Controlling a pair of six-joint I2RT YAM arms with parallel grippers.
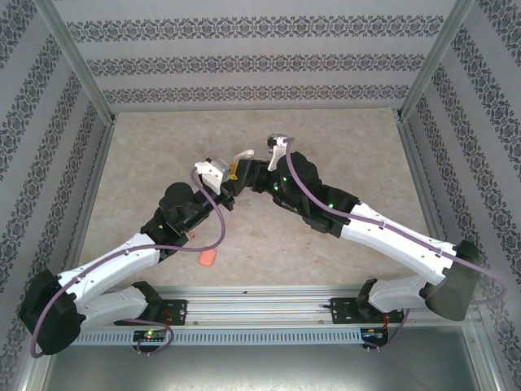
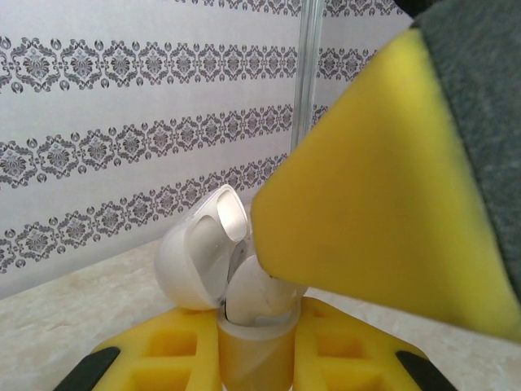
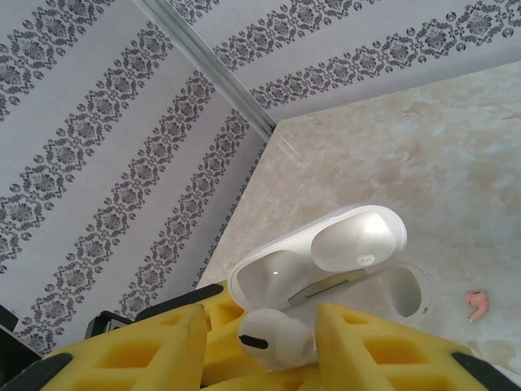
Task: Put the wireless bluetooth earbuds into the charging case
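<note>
Bases of the two arms sit along the near edge of the tabletop (image 1: pixel 342 147), and both arms reach inward until the grippers meet about the middle.

Nearest of the loose things, in the top view, is one salmon-red piece (image 1: pixel 207 258). It lies free beside the left arm, close to the near edge and left of centre. It is too small there to tell earbud from case.

One white charging case (image 2: pixel 199 257) is held up over the middle, lid swung open. The left gripper (image 2: pixel 254 346) is pressed together on the case's lower part, a yellow finger on either side. The right gripper (image 3: pixel 267 318) comes in from the opposite side with one white earbud (image 3: pixel 275 336) between its partly spread fingers, just at the case's mouth. Whether the pads press the earbud I cannot tell.

From the left wrist, one yellow finger (image 2: pixel 374 212) of the right gripper looms over the case and overlaps it. The right wrist view gives two rounded hollows inside the open case. Beyond the case it shows one salmon-red earbud (image 3: pixel 478 303) on the bare tabletop, well apart from the case.

Farther off, the far half of the tabletop lies open up to the patterned walls (image 1: pixel 260 57). There is free room toward the left and right edges too.
</note>
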